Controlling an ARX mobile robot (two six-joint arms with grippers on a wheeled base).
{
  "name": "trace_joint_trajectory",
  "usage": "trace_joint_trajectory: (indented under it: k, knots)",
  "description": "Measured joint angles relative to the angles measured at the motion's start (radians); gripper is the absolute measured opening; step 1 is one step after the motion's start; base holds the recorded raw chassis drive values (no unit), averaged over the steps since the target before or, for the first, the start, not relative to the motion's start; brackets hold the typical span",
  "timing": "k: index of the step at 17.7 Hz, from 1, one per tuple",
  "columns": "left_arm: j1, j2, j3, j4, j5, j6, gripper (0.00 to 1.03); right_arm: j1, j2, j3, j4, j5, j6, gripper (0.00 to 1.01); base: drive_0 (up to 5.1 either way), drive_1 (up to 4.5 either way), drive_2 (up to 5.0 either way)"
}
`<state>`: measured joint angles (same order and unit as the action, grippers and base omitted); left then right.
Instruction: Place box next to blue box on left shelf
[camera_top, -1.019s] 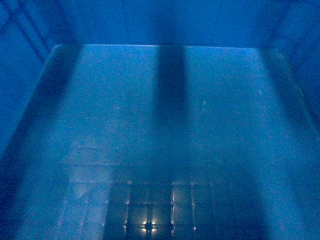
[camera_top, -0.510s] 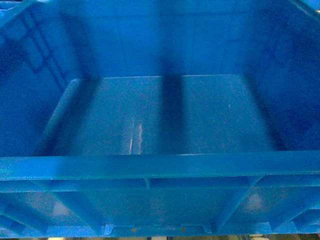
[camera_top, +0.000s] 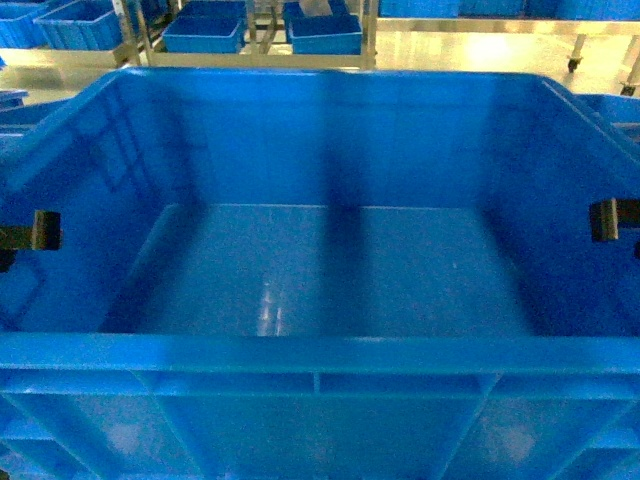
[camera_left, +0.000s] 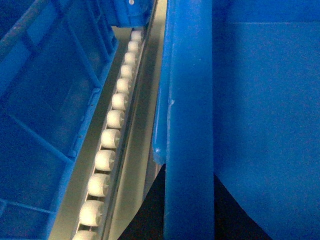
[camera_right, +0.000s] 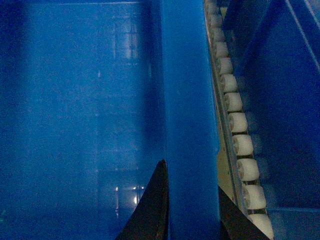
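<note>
The box (camera_top: 330, 270), a big bright-blue crate, fills the head view, open side up and empty. My left gripper (camera_top: 28, 232) clamps its left rim and my right gripper (camera_top: 612, 218) clamps its right rim. In the left wrist view the left gripper (camera_left: 189, 172) is shut on the rolled rim (camera_left: 190, 100), one black finger on each side. The right gripper (camera_right: 190, 175) is shut on the opposite rim (camera_right: 187, 90) the same way. A roller rail of the left shelf (camera_left: 112, 120) runs just outside the box, with a blue box (camera_left: 45, 100) beyond it.
Another roller rail (camera_right: 239, 125) and a further blue crate (camera_right: 285, 100) lie close on the right side. Behind the box stand metal racks (camera_top: 370, 30) holding smaller blue bins (camera_top: 205, 35), on a yellowish floor (camera_top: 480, 45).
The box has sunk in the head view: before, only its floor and walls filled the frame; now its whole rim, both grippers and the racks behind are visible.
</note>
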<state>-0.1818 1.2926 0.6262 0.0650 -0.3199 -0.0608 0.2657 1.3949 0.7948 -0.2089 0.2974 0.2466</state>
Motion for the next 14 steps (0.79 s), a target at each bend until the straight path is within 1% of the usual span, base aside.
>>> trace_joint_trajectory:
  k: [2, 6, 10, 11, 12, 13, 14]
  knots:
    - [-0.005, 0.003, -0.006, -0.004, -0.012, 0.000, 0.09, -0.005, 0.007, -0.018, 0.009, -0.014, 0.005, 0.09, 0.0, 0.00, 0.0]
    - [-0.009, 0.008, -0.038, -0.005, -0.013, -0.013, 0.09, -0.006, 0.021, -0.045, 0.010, -0.016, 0.011, 0.09, 0.0, 0.00, 0.0]
    - [-0.009, 0.014, -0.043, -0.014, -0.010, -0.038, 0.09, -0.005, 0.030, -0.051, 0.014, -0.017, 0.011, 0.09, 0.0, 0.00, 0.0]
    - [-0.014, 0.001, -0.042, 0.005, -0.080, -0.037, 0.30, 0.004, 0.014, -0.033, -0.051, 0.042, 0.026, 0.32, 0.0, 0.00, 0.0]
    - [-0.006, -0.025, -0.041, 0.000, -0.087, -0.029, 0.40, 0.003, -0.015, -0.031, -0.072, 0.047, 0.025, 0.41, 0.0, 0.00, 0.0]
    - [-0.005, -0.072, -0.029, 0.028, -0.123, -0.003, 0.51, 0.007, -0.063, -0.021, -0.078, 0.068, 0.014, 0.53, 0.0, 0.00, 0.0]
    - [0.004, -0.121, -0.001, 0.090, -0.167, 0.019, 0.60, 0.011, -0.115, -0.003, -0.033, 0.086, 0.011, 0.62, 0.0, 0.00, 0.0]
